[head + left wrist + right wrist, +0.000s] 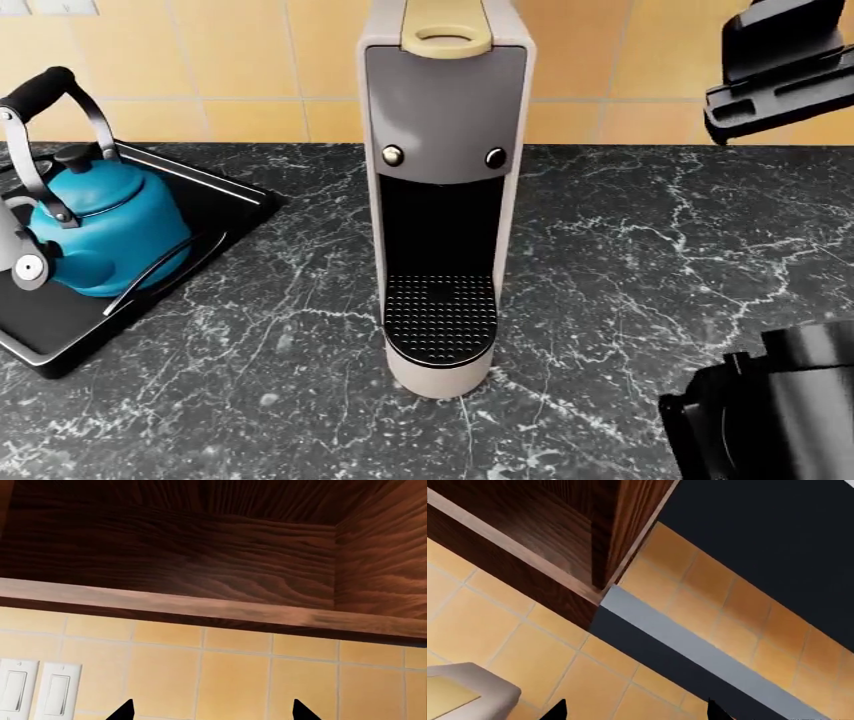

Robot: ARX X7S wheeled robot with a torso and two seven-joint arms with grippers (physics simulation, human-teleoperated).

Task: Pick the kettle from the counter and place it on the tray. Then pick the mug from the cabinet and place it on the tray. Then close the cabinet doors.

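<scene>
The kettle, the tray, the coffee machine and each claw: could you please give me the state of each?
Kettle: upright on the tray, handle raised.
Tray: flat on the counter.
Coffee machine: upright, drip grate bare.
Left claw: open, holding nothing.
Right claw: open, holding nothing.

The kettle (100, 225) sits on the tray (214, 195) at the left end of the counter (641, 260). The coffee machine (445, 190) stands at the middle of the counter, right of the tray and apart from it. The tiled wall (240, 60) runs behind them all, with the cabinet (200, 545) mounted above it.
</scene>
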